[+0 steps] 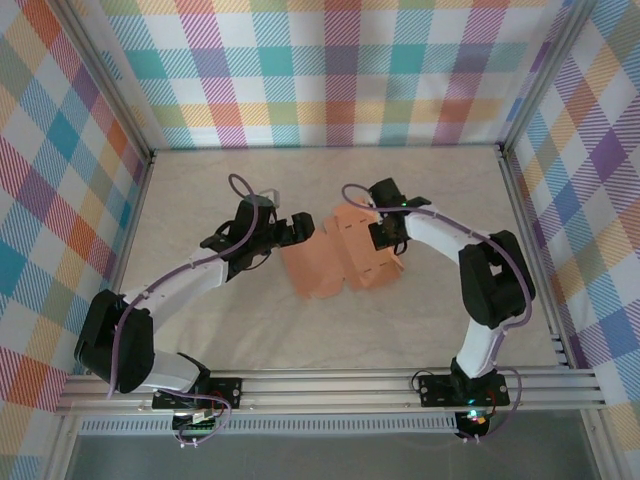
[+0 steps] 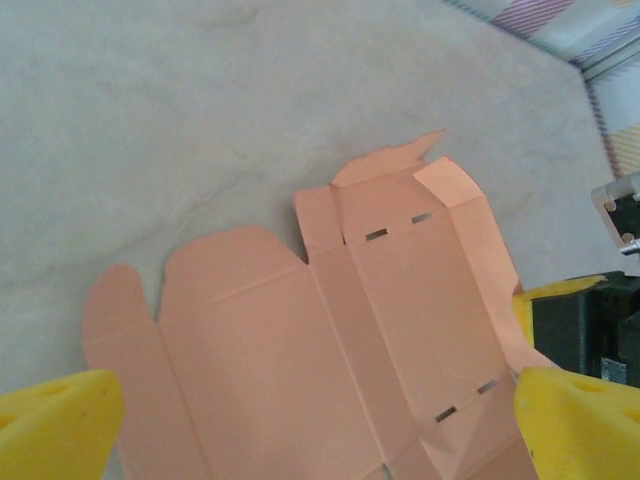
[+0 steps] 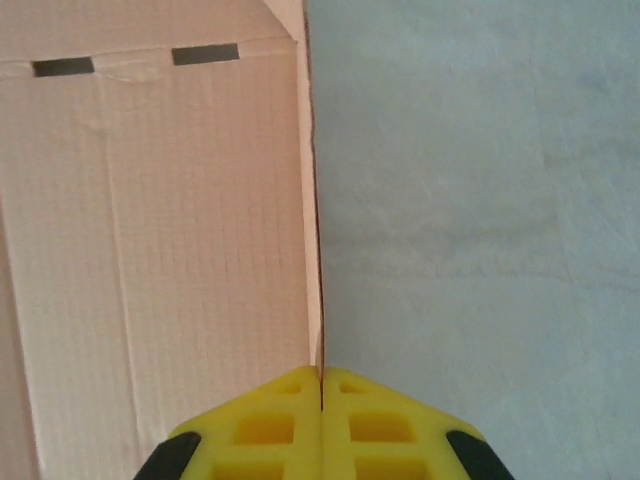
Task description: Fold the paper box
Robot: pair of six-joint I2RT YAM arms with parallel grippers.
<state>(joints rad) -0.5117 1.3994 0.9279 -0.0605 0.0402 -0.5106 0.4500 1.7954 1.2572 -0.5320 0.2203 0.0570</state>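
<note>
Paper box [image 1: 340,262] lies as a mostly flat salmon sheet in the middle of the table [image 1: 250,330] in the overhead view, between the left gripper [image 1: 295,232] and the right gripper [image 1: 388,240].

From the left wrist, the left gripper [image 2: 315,425] gapes wide and holds nothing, poised over the paper box [image 2: 400,330].

From the right wrist, the right gripper [image 3: 320,420] is pinched tight on an upright edge of the paper box [image 3: 160,250].

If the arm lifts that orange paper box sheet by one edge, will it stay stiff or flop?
Probably floppy: the paper box is thin creased card, and the flap pinched by the right gripper stands up along its fold while the rest lies flat. Likely light, so a push might slide it across the table or buckle it at the creases.
</note>
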